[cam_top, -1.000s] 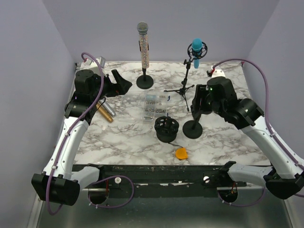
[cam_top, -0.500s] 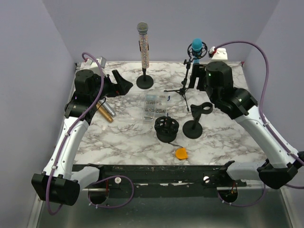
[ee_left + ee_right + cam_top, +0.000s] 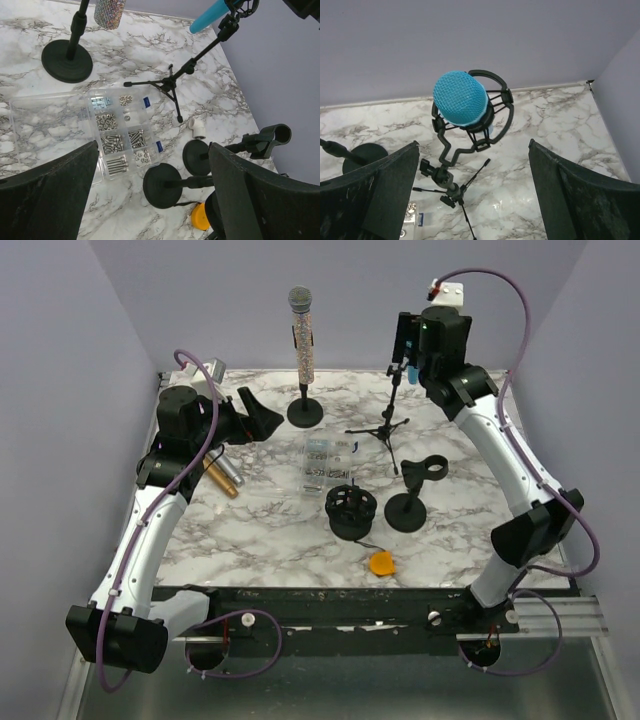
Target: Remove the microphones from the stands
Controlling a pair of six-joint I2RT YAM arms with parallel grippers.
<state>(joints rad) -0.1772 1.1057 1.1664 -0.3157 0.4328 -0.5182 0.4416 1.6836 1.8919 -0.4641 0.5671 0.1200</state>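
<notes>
A blue microphone (image 3: 460, 97) sits in a black shock mount (image 3: 492, 122) on a small tripod stand (image 3: 451, 186) at the back right of the table. In the top view my right gripper (image 3: 408, 348) hangs over it and only a bit of the blue microphone (image 3: 411, 371) shows. The right gripper (image 3: 472, 200) is open and empty, with the microphone head between and beyond its fingers. A glitter microphone (image 3: 302, 335) stands upright on a round-base stand (image 3: 305, 412). My left gripper (image 3: 262, 415) is open and empty, to the left of that base.
A clear screw box (image 3: 325, 462) lies mid-table. An empty clip stand (image 3: 425, 468), a black round holder (image 3: 351, 512) and an orange disc (image 3: 382, 562) sit nearer the front. A gold and a silver microphone (image 3: 222, 477) lie at the left. The tripod legs (image 3: 385, 430) spread over the table.
My right arm has risen from beside the empty clip stand and swung back, so that its gripper is now above the blue microphone. The left arm has not moved.
</notes>
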